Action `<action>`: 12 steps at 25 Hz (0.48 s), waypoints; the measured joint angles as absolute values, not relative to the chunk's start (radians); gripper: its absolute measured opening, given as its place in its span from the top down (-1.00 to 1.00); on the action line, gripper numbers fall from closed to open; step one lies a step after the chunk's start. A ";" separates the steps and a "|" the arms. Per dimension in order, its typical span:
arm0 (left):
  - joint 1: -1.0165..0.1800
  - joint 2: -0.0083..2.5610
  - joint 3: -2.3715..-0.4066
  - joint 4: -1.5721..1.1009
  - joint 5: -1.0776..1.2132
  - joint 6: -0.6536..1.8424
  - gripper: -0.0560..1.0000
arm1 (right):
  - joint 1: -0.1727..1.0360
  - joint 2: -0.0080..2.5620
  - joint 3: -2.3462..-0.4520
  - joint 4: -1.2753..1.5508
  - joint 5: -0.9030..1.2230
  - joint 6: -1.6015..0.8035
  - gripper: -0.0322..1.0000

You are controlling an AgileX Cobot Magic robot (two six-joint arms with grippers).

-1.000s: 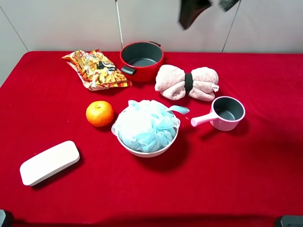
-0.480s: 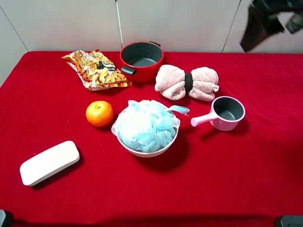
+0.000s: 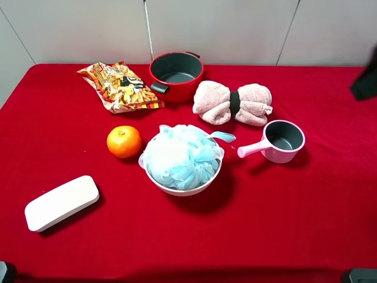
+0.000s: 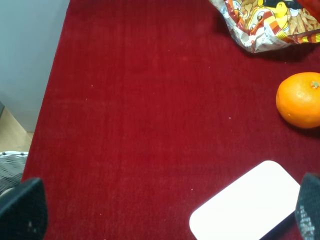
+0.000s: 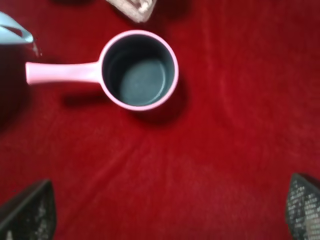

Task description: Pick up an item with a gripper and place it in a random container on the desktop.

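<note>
The light blue mesh pouf [image 3: 179, 156] sits in the white bowl [image 3: 182, 187] at the middle of the red cloth desktop [image 3: 265, 224]; its loop shows in the right wrist view [image 5: 12, 30]. My right gripper [image 5: 167, 207] is open and empty, high over the cloth beside the small pink scoop [image 5: 140, 70]; only a dark part of it shows at the right edge of the exterior view [image 3: 366, 79]. My left gripper [image 4: 165, 210] is open and empty over the desktop's left side, near the white case [image 4: 245, 205].
A red pot [image 3: 175, 75] and a snack bag [image 3: 121, 86] stand at the back. A rolled pink towel [image 3: 232, 103] lies behind the pink scoop [image 3: 283, 141]. An orange [image 3: 123, 141] is left of the bowl, and the white case [image 3: 60, 202] lies front left.
My right gripper has swung from above the back middle to the far right edge of the exterior view. The pouf, bowl and other things have not moved.
</note>
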State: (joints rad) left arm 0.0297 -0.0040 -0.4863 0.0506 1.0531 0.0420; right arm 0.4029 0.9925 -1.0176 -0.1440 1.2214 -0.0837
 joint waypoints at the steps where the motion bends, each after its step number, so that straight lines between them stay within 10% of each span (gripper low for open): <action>1: 0.030 -0.004 -0.486 0.051 1.053 0.042 -0.99 | 0.379 0.954 -0.999 -0.144 1.221 -0.084 -0.40; 12: 0.030 -0.004 -0.486 0.051 1.053 0.042 -0.99 | 0.006 0.441 -0.757 -0.142 1.159 -0.053 -0.40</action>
